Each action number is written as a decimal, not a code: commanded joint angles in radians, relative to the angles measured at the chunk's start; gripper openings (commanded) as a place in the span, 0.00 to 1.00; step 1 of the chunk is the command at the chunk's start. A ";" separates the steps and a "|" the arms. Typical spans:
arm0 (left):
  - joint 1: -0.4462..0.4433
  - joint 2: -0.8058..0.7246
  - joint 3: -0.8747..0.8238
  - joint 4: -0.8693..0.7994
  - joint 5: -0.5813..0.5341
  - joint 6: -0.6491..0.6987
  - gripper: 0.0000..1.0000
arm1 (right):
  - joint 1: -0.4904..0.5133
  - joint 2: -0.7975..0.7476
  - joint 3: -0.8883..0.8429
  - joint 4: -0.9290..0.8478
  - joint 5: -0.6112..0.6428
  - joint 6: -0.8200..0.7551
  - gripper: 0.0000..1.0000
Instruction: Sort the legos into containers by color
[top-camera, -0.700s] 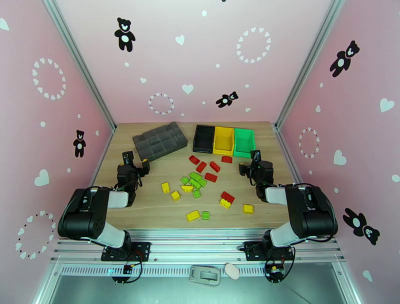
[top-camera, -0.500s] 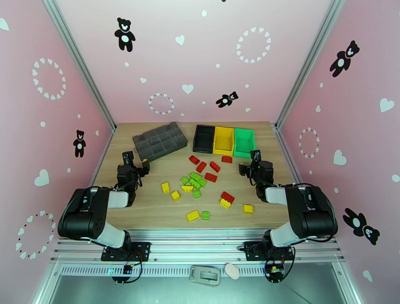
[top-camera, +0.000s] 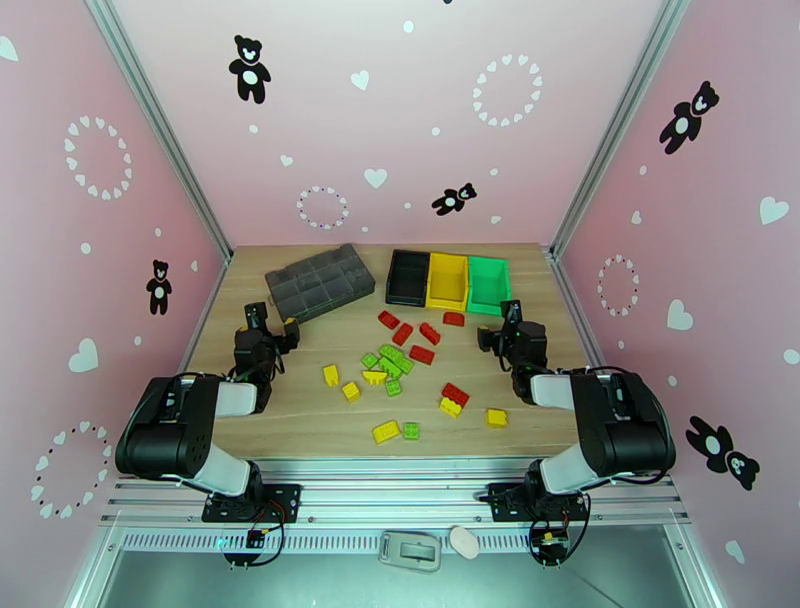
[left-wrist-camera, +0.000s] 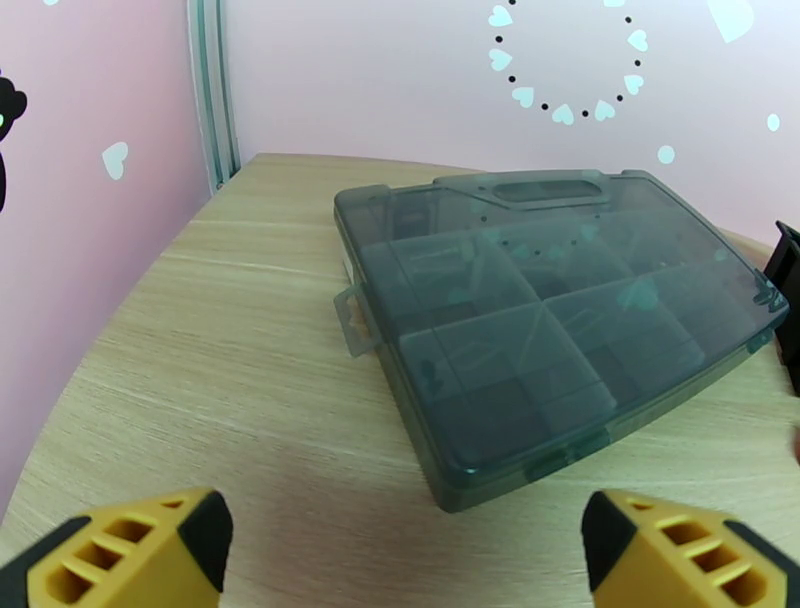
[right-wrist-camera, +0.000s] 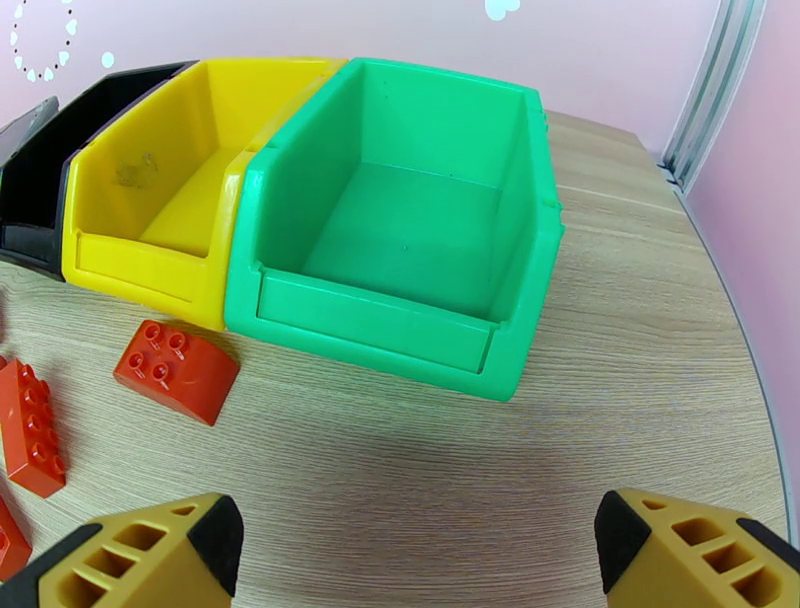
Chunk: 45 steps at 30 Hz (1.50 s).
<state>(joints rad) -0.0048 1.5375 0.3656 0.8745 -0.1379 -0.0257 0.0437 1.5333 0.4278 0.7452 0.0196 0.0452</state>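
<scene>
From above, the legos (top-camera: 392, 356) lie scattered on the desk (top-camera: 300, 410) in front of the containers (top-camera: 447, 298), with the organizer box (top-camera: 320, 281) to the containers' left. The left tool (top-camera: 270, 322) and right tool (top-camera: 497, 325) hover over the desk, each spread wide and holding nothing. The left wrist view adds the box's closed translucent lid, seen between parted yellow fingers (left-wrist-camera: 130, 550). The right wrist view adds a red brick (right-wrist-camera: 178, 370) just in front of the yellow bin (right-wrist-camera: 150, 235), and the empty inside of the green bin (right-wrist-camera: 400, 235).
</scene>
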 joint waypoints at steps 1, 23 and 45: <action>0.005 -0.011 0.013 -0.005 0.016 0.009 0.98 | -0.005 -0.002 -0.001 0.016 -0.006 0.002 0.99; 0.005 -0.011 0.013 -0.005 0.016 0.009 0.98 | -0.005 -0.001 0.002 0.016 -0.007 0.003 0.99; -0.057 -0.503 0.122 -0.668 -0.392 -0.411 0.98 | -0.006 -0.457 0.092 -0.601 0.189 0.316 0.99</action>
<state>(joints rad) -0.0608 1.1191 0.4358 0.4519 -0.4313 -0.2173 0.0437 1.1599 0.4629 0.3870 0.0902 0.1806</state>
